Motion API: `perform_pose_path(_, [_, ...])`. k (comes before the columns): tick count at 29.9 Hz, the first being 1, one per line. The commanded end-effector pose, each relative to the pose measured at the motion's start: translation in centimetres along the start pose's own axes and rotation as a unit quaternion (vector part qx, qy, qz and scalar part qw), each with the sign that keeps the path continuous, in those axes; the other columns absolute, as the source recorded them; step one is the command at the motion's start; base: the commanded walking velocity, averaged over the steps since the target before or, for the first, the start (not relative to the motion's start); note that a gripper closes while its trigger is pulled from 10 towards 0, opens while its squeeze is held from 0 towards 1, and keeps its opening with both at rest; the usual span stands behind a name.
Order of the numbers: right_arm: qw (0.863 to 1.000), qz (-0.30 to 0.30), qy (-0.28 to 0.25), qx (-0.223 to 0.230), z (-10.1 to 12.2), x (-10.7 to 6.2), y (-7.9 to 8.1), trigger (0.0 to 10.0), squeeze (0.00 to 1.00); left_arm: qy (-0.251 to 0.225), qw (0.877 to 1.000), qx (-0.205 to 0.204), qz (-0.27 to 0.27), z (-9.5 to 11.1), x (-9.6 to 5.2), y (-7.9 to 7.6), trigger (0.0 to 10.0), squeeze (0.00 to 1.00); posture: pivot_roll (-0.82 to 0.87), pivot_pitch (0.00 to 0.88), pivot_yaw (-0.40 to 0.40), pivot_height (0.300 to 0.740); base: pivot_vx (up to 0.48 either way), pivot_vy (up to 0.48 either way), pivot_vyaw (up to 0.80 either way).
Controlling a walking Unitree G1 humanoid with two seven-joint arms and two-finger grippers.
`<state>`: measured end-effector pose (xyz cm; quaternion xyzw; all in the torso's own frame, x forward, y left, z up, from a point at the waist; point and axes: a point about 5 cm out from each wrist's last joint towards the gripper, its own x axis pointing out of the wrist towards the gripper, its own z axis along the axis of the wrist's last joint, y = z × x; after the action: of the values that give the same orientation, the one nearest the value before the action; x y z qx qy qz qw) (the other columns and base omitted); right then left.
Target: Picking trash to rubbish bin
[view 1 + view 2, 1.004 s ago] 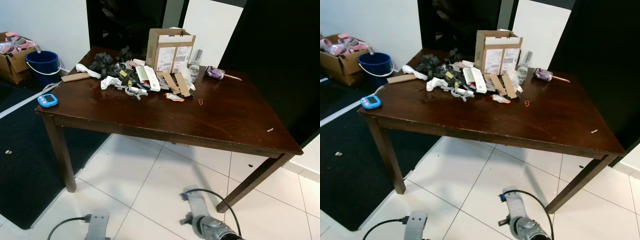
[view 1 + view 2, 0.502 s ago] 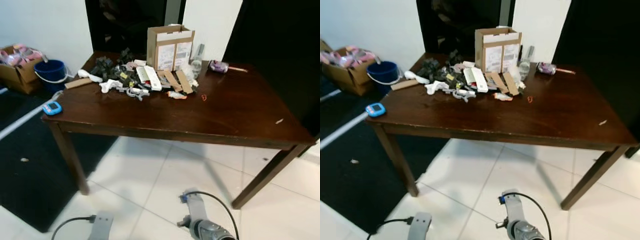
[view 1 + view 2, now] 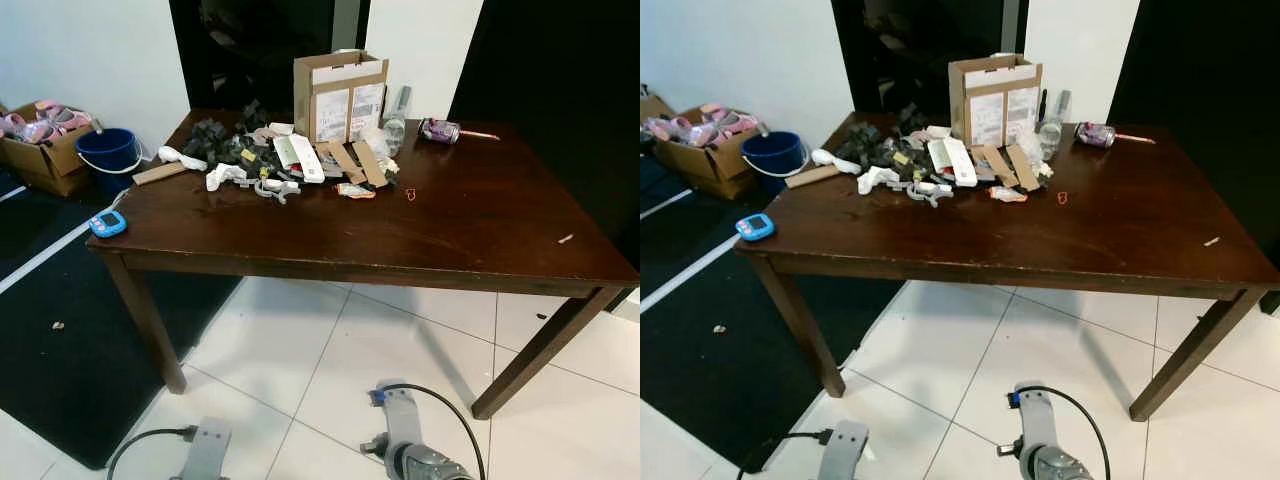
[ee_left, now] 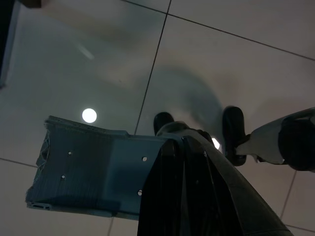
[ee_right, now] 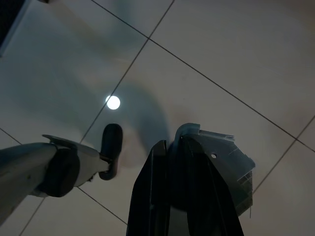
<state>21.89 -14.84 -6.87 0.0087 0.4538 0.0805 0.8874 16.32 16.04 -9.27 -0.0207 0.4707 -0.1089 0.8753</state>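
Now at the approach: nothing picked up yet

Facing a dark brown wooden table (image 3: 400, 240) from a short way off, across white floor tiles (image 3: 330, 350). Judged to be at the very first step, closing in on the trash before any reach.

Lying in a loose heap of grey, black and white scraps and cardboard strips (image 3: 270, 165) on the far left part of the tabletop, just in front of an upright brown cardboard box with white labels (image 3: 340, 95). Off to the far right of that box, a crushed purple drinks can (image 3: 438, 130); near the left front corner, well apart from the heap, a small blue timer-like gadget (image 3: 107, 223), probably not trash.

Hanging low over the tiles with the left gripper (image 4: 181, 140), black fingers pressed together on nothing. Same for the right gripper (image 5: 172, 145): closed and empty, pointing at the floor. Silver left arm (image 3: 205, 450) and silver right arm (image 3: 405, 450) idle at the lower edge of the head views.

No certain rubbish bin to be made out; likeliest candidate a round blue plastic bucket (image 3: 108, 152) on the floor beyond the table's left end, beside an open brown carton of pink things (image 3: 40, 150).

Next, by this reading: step up to the near edge, towards the left, since the heap looks too far back to reach from here. Then raise one arm, spread its fingers and come down on a single piece at the heap's near fringe
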Motion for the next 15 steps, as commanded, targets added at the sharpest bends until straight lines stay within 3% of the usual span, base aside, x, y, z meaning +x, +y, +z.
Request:
perform_pose_path(1, [1.0,-0.001,0.006,-0.003,-0.26,-0.04,-0.08,10.0,0.0,0.01,1.0,-0.012,-0.003,-0.62,-0.04,-0.29,10.0,0.0,0.13,0.034,-0.029,0.74,0.0,0.0,0.0])
perform_pose_path(15, [1.0,-0.003,0.012,-0.006,-0.63,-0.13,-0.39,10.0,0.0,0.016,1.0,-0.004,-0.015,-0.88,0.07,-1.01,10.0,0.0,0.13,0.048,-0.039,0.74,0.0,0.0,0.0])
